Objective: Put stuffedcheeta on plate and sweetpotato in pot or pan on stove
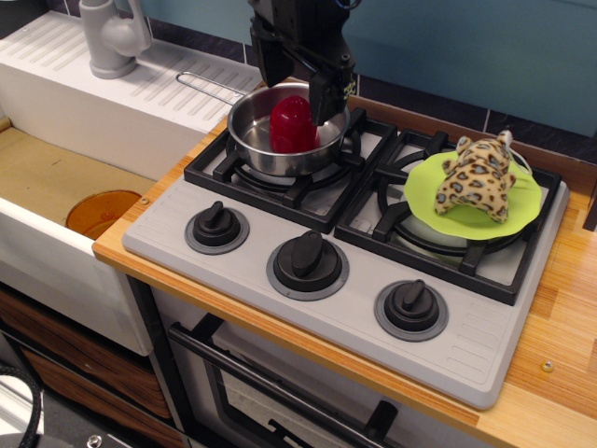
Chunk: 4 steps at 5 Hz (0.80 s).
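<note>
1. The sweetpotato (292,125), glossy dark red, sits inside the pan (254,140) and rests on its floor.
2. The pan stands on the rear-left burner grate of the stove (280,313). Its thin wire handle extends toward the rear-left, over the white drainboard (84,84).
3. The gripper (294,65), black, hangs directly above the pan. Its jaws stand apart, one at each side of the sweetpotato's top. Contact between the jaws and the sweetpotato cannot be determined.
4. The stuffedcheeta (478,179) lies on the lime-green plate (424,191).
5. The plate rests on the rear-right burner grate, near the right edge of the stove.
6. Three black knobs (307,257) line the front edge of the stove.
7. The stove is set into a wooden surface (560,373).
8. A grey faucet (112,35) stands at the far-left corner, on the drainboard.
9. An orange-brown disc (101,213) lies in the sink (47,173), left of the stove.
</note>
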Available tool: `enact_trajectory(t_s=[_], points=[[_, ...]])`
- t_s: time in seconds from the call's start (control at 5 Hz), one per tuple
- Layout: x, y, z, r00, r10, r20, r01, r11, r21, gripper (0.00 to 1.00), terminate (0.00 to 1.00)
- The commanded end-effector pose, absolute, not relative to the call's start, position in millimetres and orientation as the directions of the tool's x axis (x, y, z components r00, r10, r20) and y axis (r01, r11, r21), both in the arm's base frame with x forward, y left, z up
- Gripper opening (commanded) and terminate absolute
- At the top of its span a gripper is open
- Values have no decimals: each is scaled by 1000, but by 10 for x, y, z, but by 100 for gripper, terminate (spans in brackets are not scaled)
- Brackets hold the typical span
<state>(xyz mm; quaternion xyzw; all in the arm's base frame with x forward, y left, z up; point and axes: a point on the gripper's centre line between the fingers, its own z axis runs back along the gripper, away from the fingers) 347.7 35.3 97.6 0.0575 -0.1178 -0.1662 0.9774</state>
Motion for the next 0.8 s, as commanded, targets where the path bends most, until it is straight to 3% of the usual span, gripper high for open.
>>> enact_trajectory(t_s=[0.0, 0.4, 0.6], points=[[3398, -88, 1438, 911, -317, 262, 268, 941, 206, 100, 0], [3270, -620, 1442, 939, -274, 210, 224, 947, 230, 100, 0], [3321, -658, 1369, 936, -257, 243, 218, 960, 176, 100, 100]])
